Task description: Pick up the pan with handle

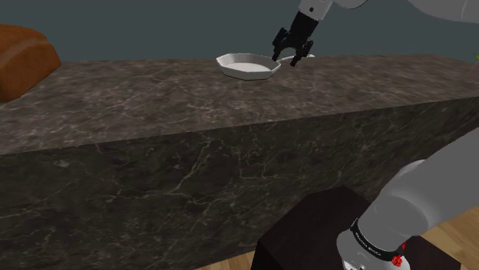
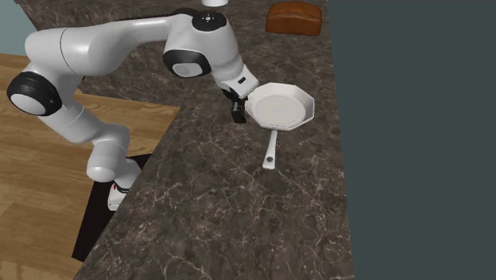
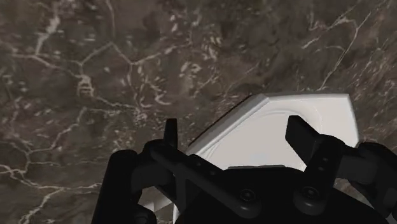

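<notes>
Pincer [image 3: 234, 130]: jaws set wide, nothing clasped; hung just above the pan's rim.
Pan [image 2: 280, 106]: white, eight-sided bowl, seated upright on the dark marble table [image 2: 238, 223], close to the table's far edge in the shoulder view.
Handle [image 2: 271, 151]: slim, white, held up off the table; pointed from the bowl toward the second exterior view's lower edge.
Key relation: the rim is straddled, with one finger [image 3: 170, 133] outside the bowl and the other over its inside; no contact is seen. The bowl lies to the second exterior view's right of the pincer.
Long axis: bowl to handle, judged roughly along the line between the fingers; the handle is not between the jaws.
Next move (judged): a short drop, then closure on the rim wall.
Risk (judged): a rim hold is off-centre, so a tilt toward the handle side is likely.
Writing: none found on the pan; marks on the arm's base band [image 1: 376, 247] are too small to be read.
Other: brown loaf [image 2: 294, 17], well apart from the pan.
</notes>
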Motion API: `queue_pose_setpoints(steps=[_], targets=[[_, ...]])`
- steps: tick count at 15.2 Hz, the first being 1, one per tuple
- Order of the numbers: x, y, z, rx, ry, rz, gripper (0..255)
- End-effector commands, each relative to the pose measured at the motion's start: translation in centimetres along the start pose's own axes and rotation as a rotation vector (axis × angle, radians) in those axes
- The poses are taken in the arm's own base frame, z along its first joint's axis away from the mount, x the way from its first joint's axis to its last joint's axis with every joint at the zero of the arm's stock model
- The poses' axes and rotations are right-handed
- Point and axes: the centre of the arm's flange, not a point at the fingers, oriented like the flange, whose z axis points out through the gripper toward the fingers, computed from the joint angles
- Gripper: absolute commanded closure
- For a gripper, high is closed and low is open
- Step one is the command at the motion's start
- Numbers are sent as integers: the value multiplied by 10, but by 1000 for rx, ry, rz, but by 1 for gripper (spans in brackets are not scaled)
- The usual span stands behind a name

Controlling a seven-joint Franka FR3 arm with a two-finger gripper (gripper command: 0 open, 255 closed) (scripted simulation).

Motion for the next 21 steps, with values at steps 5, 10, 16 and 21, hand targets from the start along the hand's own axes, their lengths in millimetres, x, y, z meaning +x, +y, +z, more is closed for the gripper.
queue_pose_setpoints(steps=[5, 10, 16, 21], targets=[[61, 43, -8, 103, 71, 171, 0], [70, 57, 5, 125, 86, 206, 0], [65, 64, 28, 125, 86, 206, 0], [66, 63, 28, 125, 86, 206, 255]])
